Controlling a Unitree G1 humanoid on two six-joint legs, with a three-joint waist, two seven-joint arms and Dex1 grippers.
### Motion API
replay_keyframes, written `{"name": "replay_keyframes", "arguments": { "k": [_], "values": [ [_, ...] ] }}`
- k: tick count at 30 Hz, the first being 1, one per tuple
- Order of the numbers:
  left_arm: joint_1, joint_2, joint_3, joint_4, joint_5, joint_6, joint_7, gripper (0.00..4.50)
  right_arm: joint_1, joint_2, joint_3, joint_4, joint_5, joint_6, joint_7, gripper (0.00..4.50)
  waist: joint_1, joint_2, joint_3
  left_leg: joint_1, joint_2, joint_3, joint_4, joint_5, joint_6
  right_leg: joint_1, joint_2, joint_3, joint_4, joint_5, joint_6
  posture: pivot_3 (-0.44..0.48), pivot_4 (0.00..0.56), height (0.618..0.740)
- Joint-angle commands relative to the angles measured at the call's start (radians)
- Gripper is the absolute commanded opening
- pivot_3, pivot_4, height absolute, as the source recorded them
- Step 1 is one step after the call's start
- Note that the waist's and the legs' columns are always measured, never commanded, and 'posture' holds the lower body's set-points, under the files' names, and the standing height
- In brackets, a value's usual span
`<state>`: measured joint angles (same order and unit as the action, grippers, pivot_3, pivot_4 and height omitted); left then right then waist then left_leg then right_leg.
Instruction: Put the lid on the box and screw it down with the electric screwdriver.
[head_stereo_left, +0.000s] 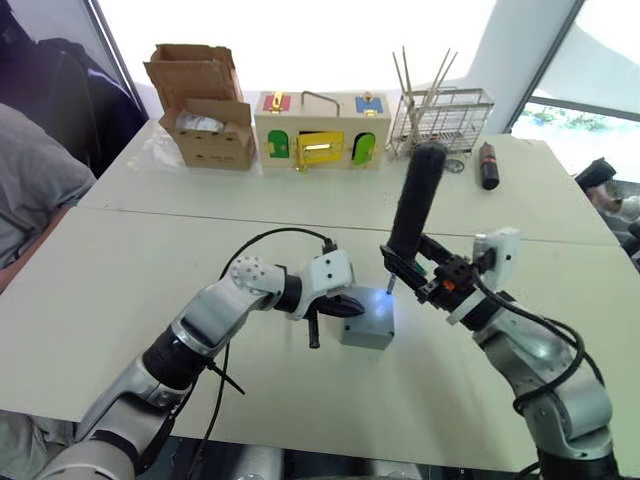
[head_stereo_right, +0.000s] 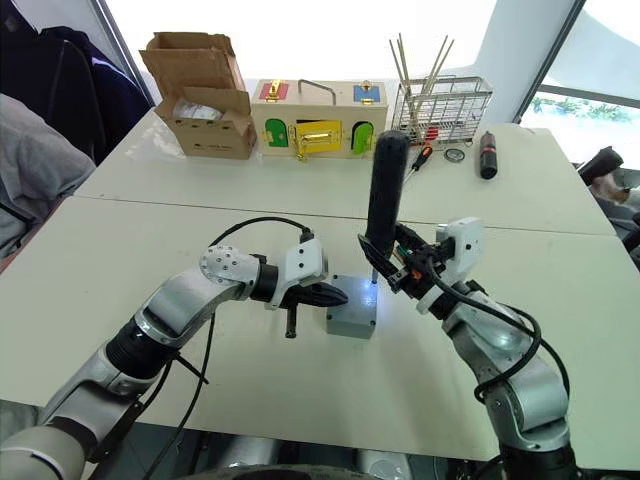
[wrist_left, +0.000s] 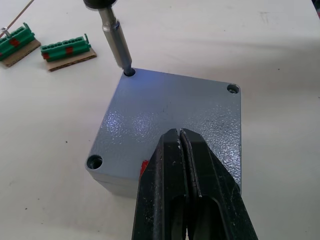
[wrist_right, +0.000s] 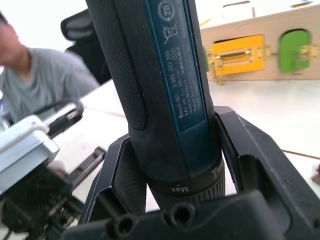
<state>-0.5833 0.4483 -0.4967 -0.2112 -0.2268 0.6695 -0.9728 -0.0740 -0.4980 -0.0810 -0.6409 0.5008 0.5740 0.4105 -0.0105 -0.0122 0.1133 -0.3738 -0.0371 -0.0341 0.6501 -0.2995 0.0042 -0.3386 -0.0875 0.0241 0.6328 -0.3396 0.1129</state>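
Observation:
The grey lid (wrist_left: 170, 110) sits on the grey box (head_stereo_left: 366, 332) in the middle of the table, and the box's red mark (wrist_left: 143, 167) shows on one side. My left gripper (wrist_left: 179, 134) is shut, its closed tips lying over the lid's top near that side. My right gripper (head_stereo_left: 410, 268) is shut on the electric screwdriver (head_stereo_left: 415, 200), which stands nearly upright. Its metal bit (wrist_left: 116, 37) reaches down into one corner screw hole of the lid. Two other corner holes show open. In the right wrist view the screwdriver (wrist_right: 160, 75) sits between that gripper's fingers.
At the table's far side stand a cardboard carton (head_stereo_left: 205, 105), a wooden box with coloured doors (head_stereo_left: 320, 130), a wire rack (head_stereo_left: 440, 120) and a black cylinder with red marking (head_stereo_left: 488, 165). Green terminal blocks (wrist_left: 67, 49) lie near the box. A person (head_stereo_left: 30, 190) sits at the left.

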Motion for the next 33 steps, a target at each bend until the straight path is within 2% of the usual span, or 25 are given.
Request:
{"name": "replay_keyframes", "arguments": {
  "k": [1,5,9,13,16,18,20,22,25,27,29,33],
  "values": [
    [0.033,0.009,0.004,0.029,-0.002,0.007,-0.008,0.00,-0.111,-0.060,-0.117,0.006,0.116,0.108,0.006,1.82,0.001,0.003,0.006,0.000,0.000,0.000,0.000,0.000,0.000,0.000,0.000,0.000,0.000,0.000,0.000,0.000,0.150,0.740],
    [0.045,0.007,0.068,0.017,-0.039,0.010,-0.003,0.00,-0.316,-0.165,-0.289,0.041,0.400,0.238,0.025,1.82,0.001,0.013,0.027,-0.005,-0.001,0.000,0.002,0.000,0.000,-0.003,-0.001,0.000,0.000,0.001,-0.001,0.000,0.150,0.740],
    [0.020,0.015,0.153,-0.014,-0.092,0.036,0.005,0.00,-0.494,-0.240,-0.387,0.146,0.612,0.319,0.006,1.82,-0.001,0.013,0.028,-0.021,-0.001,0.000,0.002,0.005,-0.006,-0.022,0.000,-0.001,0.004,0.002,0.001,0.000,0.150,0.740],
    [-0.010,0.033,0.215,-0.056,-0.124,0.058,0.010,0.00,-0.515,-0.272,-0.394,0.179,0.672,0.349,-0.006,1.82,-0.002,0.011,0.031,-0.024,0.000,0.000,-0.001,0.006,-0.009,-0.028,0.001,-0.002,0.013,0.002,0.002,0.000,0.150,0.740],
    [-0.039,0.026,0.245,-0.075,-0.149,0.074,0.020,0.00,-0.500,-0.290,-0.385,0.204,0.675,0.368,-0.017,1.82,-0.001,0.012,0.038,-0.037,0.000,0.000,0.009,0.007,-0.010,-0.038,0.001,-0.002,0.016,0.002,0.002,0.000,0.150,0.740],
    [-0.057,0.017,0.254,-0.080,-0.159,0.075,0.030,0.00,-0.511,-0.306,-0.384,0.241,0.689,0.413,-0.067,1.82,0.001,0.013,0.040,-0.037,-0.001,0.001,0.014,0.007,-0.008,-0.036,0.001,-0.002,0.016,0.002,0.002,0.000,0.150,0.740],
    [-0.068,0.005,0.259,-0.083,-0.170,0.079,0.039,0.00,-0.534,-0.341,-0.382,0.290,0.718,0.481,-0.114,1.82,0.002,0.013,0.041,-0.037,-0.002,0.001,0.016,0.007,-0.004,-0.035,0.000,-0.002,0.017,0.003,0.003,0.000,0.150,0.740],
    [-0.088,-0.010,0.257,-0.093,-0.187,0.081,0.037,0.00,-0.604,-0.440,-0.389,0.422,0.742,0.595,-0.141,1.82,0.001,0.014,0.043,-0.037,-0.003,0.001,0.017,0.007,0.000,-0.034,-0.001,-0.002,0.017,0.004,0.004,0.000,0.150,0.740],
    [-0.103,-0.026,0.240,-0.113,-0.197,0.078,0.031,0.00,-0.669,-0.598,-0.335,0.543,0.675,0.704,-0.109,1.82,0.008,0.016,0.046,-0.037,-0.004,0.001,0.016,0.007,0.000,-0.035,-0.002,-0.002,0.016,0.004,0.004,0.000,0.150,0.740],
    [-0.108,-0.035,0.208,-0.126,-0.192,0.062,0.017,0.00,-0.695,-0.743,-0.188,0.673,0.581,0.827,-0.033,1.82,0.009,0.016,0.046,-0.038,-0.003,0.001,0.013,0.009,-0.004,-0.037,-0.001,-0.002,0.015,0.004,0.004,0.000,0.150,0.740],
    [-0.105,-0.036,0.173,-0.135,-0.178,0.047,0.008,0.00,-0.744,-0.800,-0.097,0.812,0.514,0.909,0.009,1.82,0.006,0.015,0.046,-0.038,-0.003,0.002,0.011,0.009,-0.004,-0.037,-0.001,-0.002,0.015,0.004,0.004,0.000,0.150,0.740],
    [-0.090,-0.014,0.116,-0.151,-0.139,0.010,-0.002,0.00,-0.770,-0.857,0.041,0.930,0.426,0.980,0.135,1.82,0.000,0.019,0.051,-0.038,-0.003,0.004,0.012,0.009,-0.004,-0.037,-0.001,-0.001,0.013,0.004,0.004,0.000,0.150,0.740]
  ]
}}
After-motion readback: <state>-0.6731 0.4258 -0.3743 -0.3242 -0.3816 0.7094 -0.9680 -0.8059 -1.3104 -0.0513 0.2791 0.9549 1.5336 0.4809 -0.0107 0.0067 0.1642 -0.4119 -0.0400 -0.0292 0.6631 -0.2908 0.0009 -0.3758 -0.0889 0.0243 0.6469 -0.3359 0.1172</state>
